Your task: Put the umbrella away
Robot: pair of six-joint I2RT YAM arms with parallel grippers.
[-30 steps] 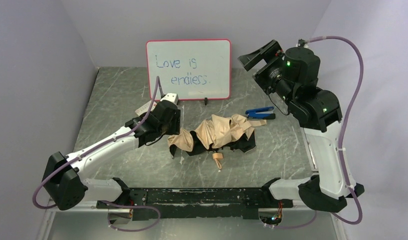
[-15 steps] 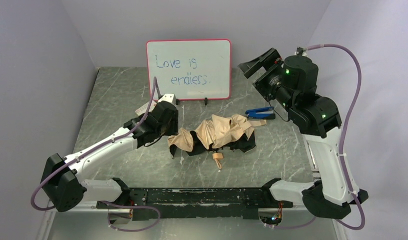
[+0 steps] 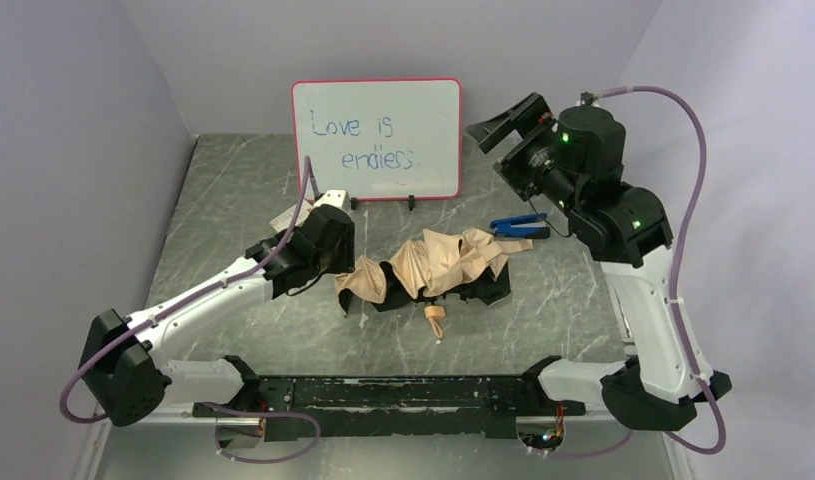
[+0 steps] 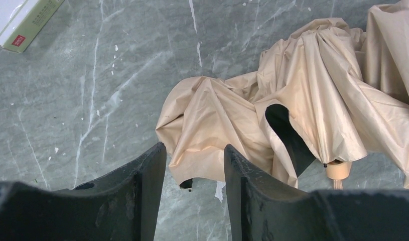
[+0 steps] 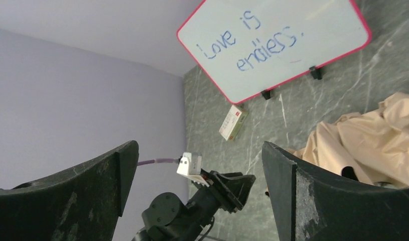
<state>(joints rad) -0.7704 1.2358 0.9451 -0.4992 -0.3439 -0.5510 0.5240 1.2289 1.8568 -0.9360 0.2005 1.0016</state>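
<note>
Umbrella (image 3: pixel 428 265) lies crumpled in the middle of the gray table (image 3: pixel 233 190), tan cloth bunched up with black bits showing. Its pale handle (image 3: pixel 435 318) pokes toward the arms. The left claw (image 4: pixel 194 150) sits low just beside the cloth's left edge, fingers a little apart, holding nothing. The right claw (image 5: pixel 199 148) is up in the air, spread wide and empty.
</note>
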